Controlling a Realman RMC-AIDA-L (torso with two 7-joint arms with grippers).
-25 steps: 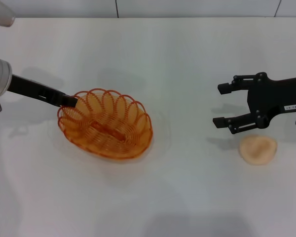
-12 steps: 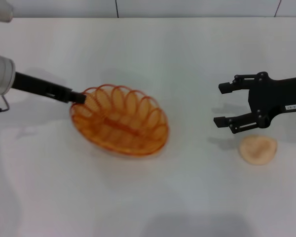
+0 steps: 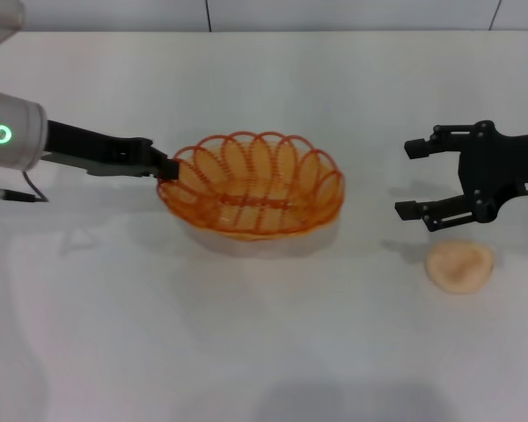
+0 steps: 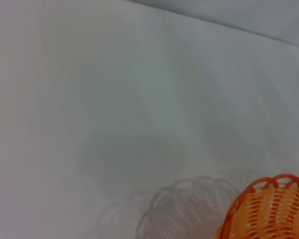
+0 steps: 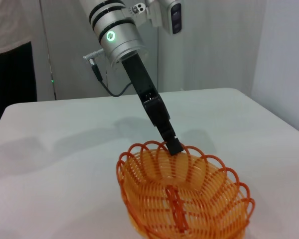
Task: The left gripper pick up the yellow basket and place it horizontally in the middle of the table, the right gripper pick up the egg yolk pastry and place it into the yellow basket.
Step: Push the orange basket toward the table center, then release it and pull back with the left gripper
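Left tool (image 3: 165, 167) clamped, arm reaching inward; right tool (image 3: 415, 178) fingers spread, hovering.

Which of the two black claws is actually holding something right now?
The left gripper, on the arm with the green light, is clamped on the yellow basket's rim. The right gripper hangs open above the egg yolk pastry, holding nothing.

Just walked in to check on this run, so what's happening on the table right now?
The left gripper is clamped on the rim of the yellow basket, holding it lengthwise near the middle of the table; its shadow suggests it is slightly lifted. The right gripper hovers with fingers open just behind the egg yolk pastry, which lies untouched on the table's right side.
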